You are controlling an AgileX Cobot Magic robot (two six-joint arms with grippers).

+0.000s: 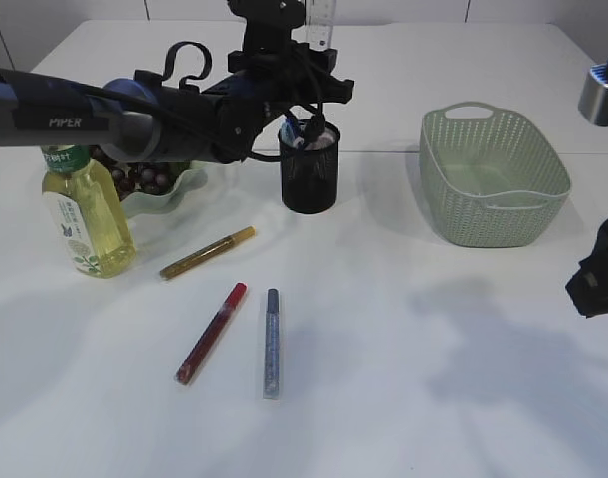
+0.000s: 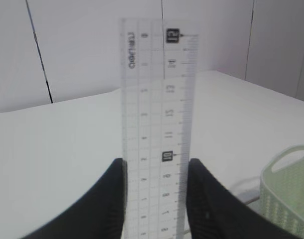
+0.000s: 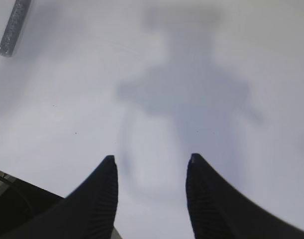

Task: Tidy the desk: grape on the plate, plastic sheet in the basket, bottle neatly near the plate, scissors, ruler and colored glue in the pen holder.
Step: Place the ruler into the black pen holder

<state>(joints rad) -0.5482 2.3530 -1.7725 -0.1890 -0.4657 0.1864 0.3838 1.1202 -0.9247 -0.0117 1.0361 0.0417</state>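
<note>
My left gripper (image 1: pixel 296 62) is shut on the clear ruler (image 1: pixel 323 24), which it holds upright over the black mesh pen holder (image 1: pixel 309 179). In the left wrist view the ruler (image 2: pixel 156 109) stands pinched between both fingers of that gripper (image 2: pixel 156 167). Something blue (image 1: pixel 298 129) sticks out of the holder. A yellow (image 1: pixel 207 252), a red (image 1: pixel 211 332) and a silver (image 1: pixel 272 342) glue stick lie on the table. Grapes (image 1: pixel 144 179) rest on the green plate (image 1: pixel 189 184), with the bottle (image 1: pixel 85 214) beside it. My right gripper (image 3: pixel 151 162) hangs open over bare table. I cannot make out the plastic sheet.
The green basket (image 1: pixel 493 174) stands at the right, and its rim (image 2: pixel 291 194) shows in the left wrist view. My right gripper hangs at the far right edge. The silver glue stick (image 3: pixel 13 27) lies at the upper left of the right wrist view.
</note>
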